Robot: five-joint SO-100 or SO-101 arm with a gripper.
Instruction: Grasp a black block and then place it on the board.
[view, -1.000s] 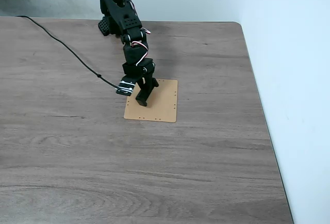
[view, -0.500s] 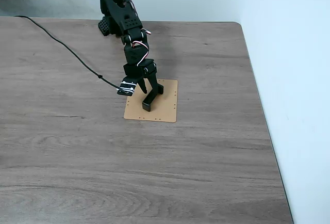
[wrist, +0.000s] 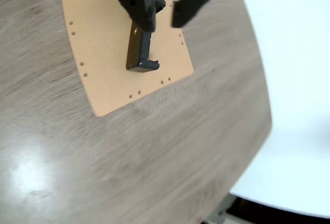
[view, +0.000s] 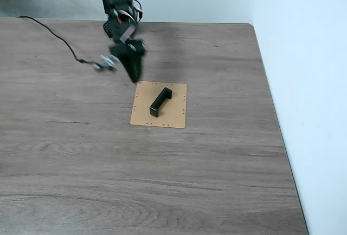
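Observation:
The black block (view: 160,100) lies flat on the tan board (view: 173,117), slanted across its middle. In the wrist view the black block (wrist: 140,53) rests on the board (wrist: 108,74) with its downturned end toward the camera. My gripper (view: 133,73) hovers above the board's far left corner, lifted clear of the block and motion-blurred. In the wrist view my gripper (wrist: 162,20) enters from the top edge, with nothing between its fingers.
The arm's base (view: 111,26) stands at the table's far edge. A black cable (view: 54,33) runs from the far left across the table to the wrist. The table's right edge (view: 274,116) borders a white wall.
The gripper let go of the block, which now lies on the board. The arm has lifted and pulled back toward its base, up and left in the fixed view.

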